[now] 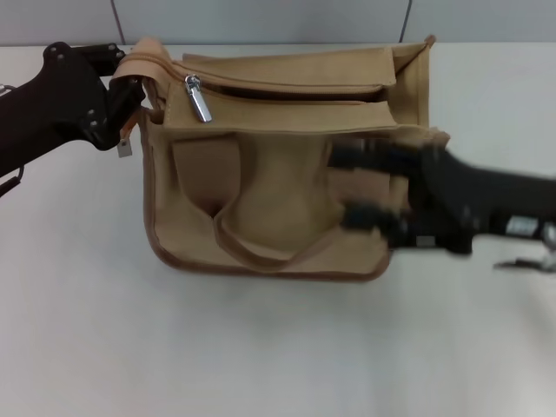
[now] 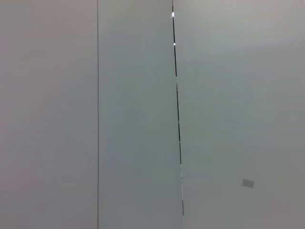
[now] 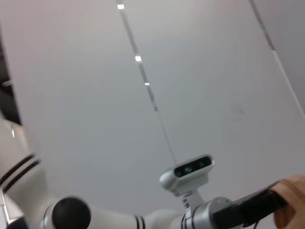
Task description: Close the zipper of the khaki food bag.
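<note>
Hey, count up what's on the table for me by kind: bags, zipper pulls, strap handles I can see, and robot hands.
Khaki food bag: 1
Silver zipper pull: 1
Strap handle in view: 1
Robot hands: 2, the left hand at the bag's left top corner, the right hand against its front right
Total: 5

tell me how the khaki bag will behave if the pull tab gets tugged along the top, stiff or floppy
Probably floppy: the khaki food bag is soft canvas, its strap sagging in a loop and its top flaps bowing. It would likely drag toward a tug on the pull tab unless braced; the left gripper is at that corner, the right gripper over the front.
</note>
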